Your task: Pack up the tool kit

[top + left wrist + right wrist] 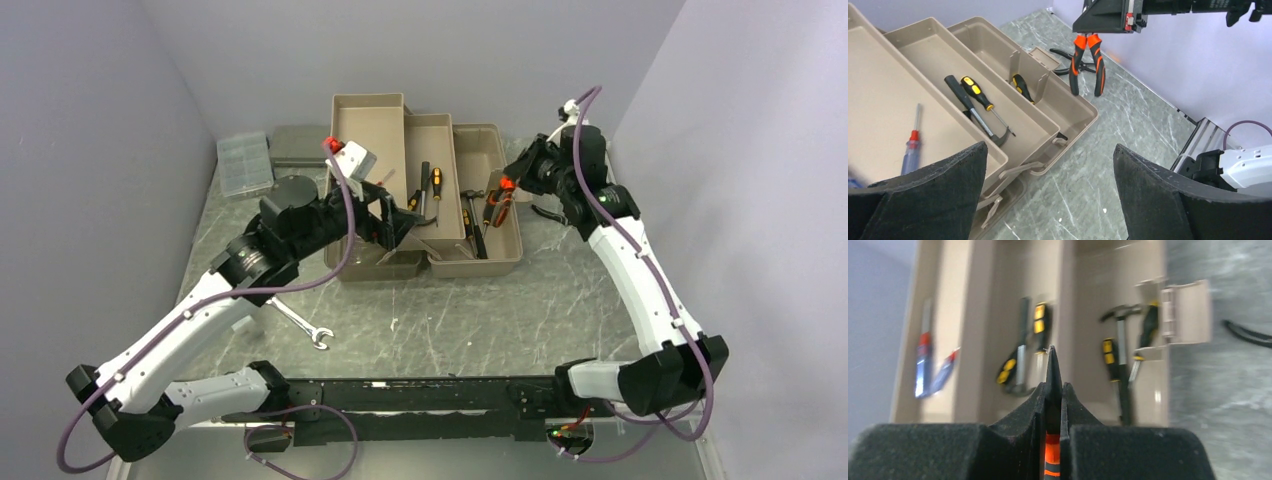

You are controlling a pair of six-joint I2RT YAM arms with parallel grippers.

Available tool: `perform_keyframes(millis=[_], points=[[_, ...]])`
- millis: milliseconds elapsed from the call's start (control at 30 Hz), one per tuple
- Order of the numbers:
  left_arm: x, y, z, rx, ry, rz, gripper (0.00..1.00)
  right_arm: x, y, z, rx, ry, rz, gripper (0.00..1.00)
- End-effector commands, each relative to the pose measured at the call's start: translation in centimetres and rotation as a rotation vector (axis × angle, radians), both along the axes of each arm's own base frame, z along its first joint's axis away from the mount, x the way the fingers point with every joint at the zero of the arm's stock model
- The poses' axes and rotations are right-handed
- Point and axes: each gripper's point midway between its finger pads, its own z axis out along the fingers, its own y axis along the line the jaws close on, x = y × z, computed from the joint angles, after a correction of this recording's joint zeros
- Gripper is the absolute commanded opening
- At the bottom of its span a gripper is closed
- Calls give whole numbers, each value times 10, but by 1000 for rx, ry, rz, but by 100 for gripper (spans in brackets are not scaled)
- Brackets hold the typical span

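Note:
The taupe toolbox (368, 100) lies open at the back of the table with its trays folded out. A red-and-blue screwdriver (912, 150) is in the left tray, and a hammer (973, 110) and a yellow-handled screwdriver (977, 92) are in the middle one. My right gripper (512, 180) is shut on orange-handled pliers (497, 207) and holds them over the box's right edge. In the right wrist view the pliers' (1053, 367) nose sticks out past the pads. My left gripper (1049, 147) stands open and empty over the box's near corner.
A metal wrench (300, 322) lies on the marble table near the left arm. Black pliers (548, 212) lie right of the toolbox. A flat grey case (298, 145) and a clear organiser box (244, 165) sit at the back left. Walls close in on both sides.

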Motion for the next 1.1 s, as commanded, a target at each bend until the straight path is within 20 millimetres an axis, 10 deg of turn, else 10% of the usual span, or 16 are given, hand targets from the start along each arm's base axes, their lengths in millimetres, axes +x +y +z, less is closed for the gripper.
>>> perform_keyframes(millis=[0, 567, 633, 767, 1067], points=[[-7, 22, 8, 0, -35, 53, 95, 20, -39, -14, -189, 19, -108, 0], [-33, 91, -33, 80, -21, 224, 98, 119, 21, -136, -113, 273, 126, 0], [-34, 95, -30, 80, -31, 233, 99, 130, 34, -136, -68, 272, 169, 3], [-34, 100, -28, 93, -41, 250, 99, 145, 38, -125, -60, 270, 161, 62], [-37, 107, -33, 101, -58, 258, 99, 136, -28, -70, -188, 194, -34, 62]])
